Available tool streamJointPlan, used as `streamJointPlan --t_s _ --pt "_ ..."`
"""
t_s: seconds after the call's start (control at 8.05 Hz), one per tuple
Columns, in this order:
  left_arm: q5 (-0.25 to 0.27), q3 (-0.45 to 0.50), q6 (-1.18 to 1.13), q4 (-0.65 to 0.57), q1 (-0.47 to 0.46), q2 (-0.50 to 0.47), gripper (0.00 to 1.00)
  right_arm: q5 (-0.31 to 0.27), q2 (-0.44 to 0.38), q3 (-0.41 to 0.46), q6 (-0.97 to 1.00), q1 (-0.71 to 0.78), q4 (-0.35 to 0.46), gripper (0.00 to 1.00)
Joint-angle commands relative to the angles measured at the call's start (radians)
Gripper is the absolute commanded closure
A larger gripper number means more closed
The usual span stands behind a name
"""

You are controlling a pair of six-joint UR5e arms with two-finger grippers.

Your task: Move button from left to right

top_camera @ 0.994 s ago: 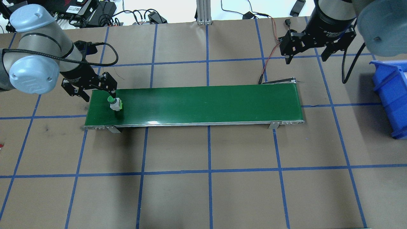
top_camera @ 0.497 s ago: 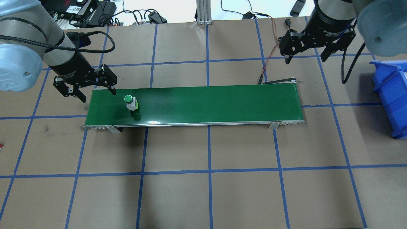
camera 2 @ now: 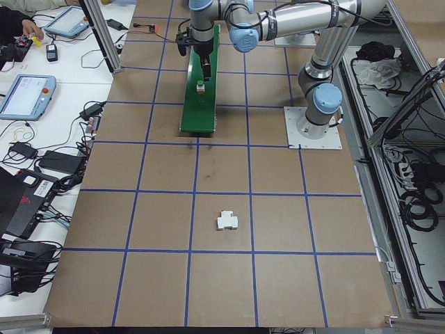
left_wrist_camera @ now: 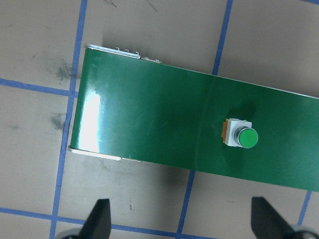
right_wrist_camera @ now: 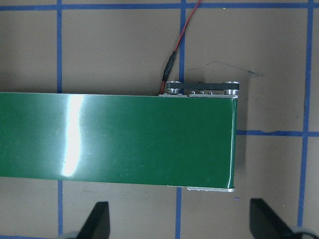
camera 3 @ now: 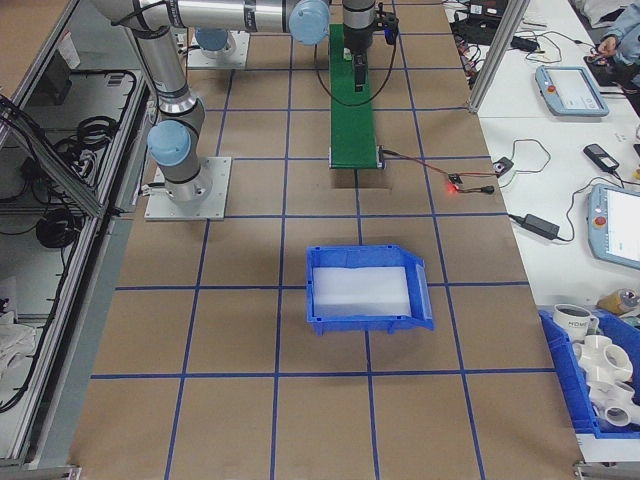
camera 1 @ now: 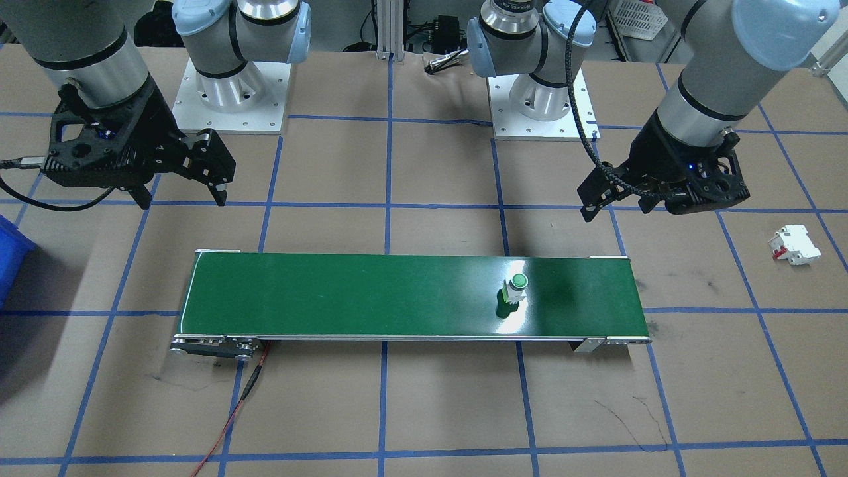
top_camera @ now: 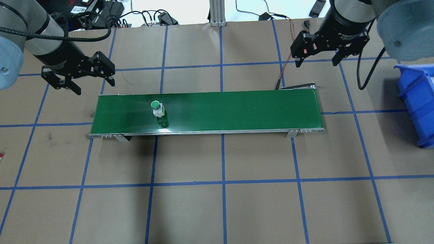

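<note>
I have the button standing upright on the green conveyor belt, toward its left end — free of both claws. My left gripper hangs wide open and empty; my right gripper waits, spread and empty, above the far end to receive it

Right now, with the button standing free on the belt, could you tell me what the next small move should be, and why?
Probably lower the open right gripper toward the belt's right end and wait: the button stands nearer the left end, and the left gripper is open and clear.
</note>
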Motion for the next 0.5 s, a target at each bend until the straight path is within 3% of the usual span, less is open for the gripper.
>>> streamJointPlan --t_s 0.0,0.12,0.37 --pt "0.004 0.004 -0.004 0.045 0.000 0.004 0.00 0.072 0.077 0.004 0.009 0.026 -0.105 0.00" --pt "0.001 0.004 -0.002 0.052 0.002 0.008 0.00 0.115 0.092 0.004 0.010 0.044 -0.156 0.00" --pt "0.004 0.004 0.001 0.050 0.002 0.005 0.00 0.122 0.169 0.005 0.010 0.104 -0.219 0.00"
